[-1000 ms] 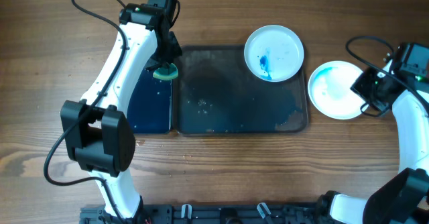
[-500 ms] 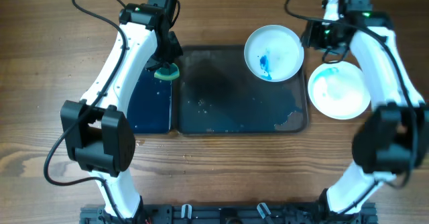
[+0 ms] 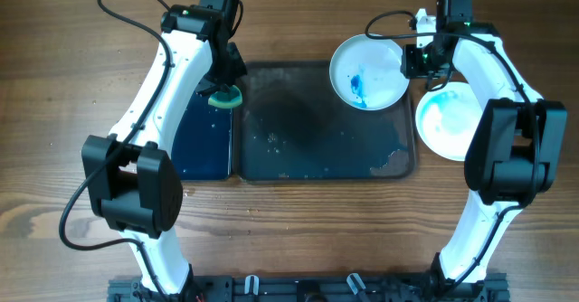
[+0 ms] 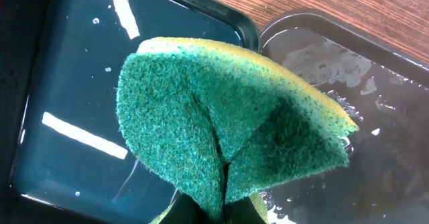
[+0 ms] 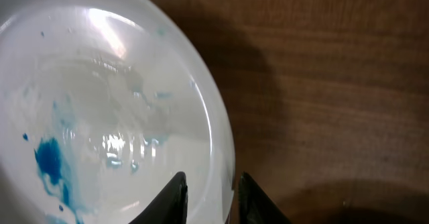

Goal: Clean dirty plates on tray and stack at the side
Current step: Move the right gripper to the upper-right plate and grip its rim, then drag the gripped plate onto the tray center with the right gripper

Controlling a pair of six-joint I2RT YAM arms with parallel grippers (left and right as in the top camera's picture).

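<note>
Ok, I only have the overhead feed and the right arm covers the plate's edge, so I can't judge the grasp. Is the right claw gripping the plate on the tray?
Observer: No. The right wrist view shows the right claw open, one finger on each side of the rim of the blue-smeared plate, with a gap between them.
Operator: And how is the sponge sitting on the left side?
Observer: In the left wrist view the sponge is folded double and pinched at its lower end by the left claw, with the green scrub side facing out and a yellow edge along the top.
</note>
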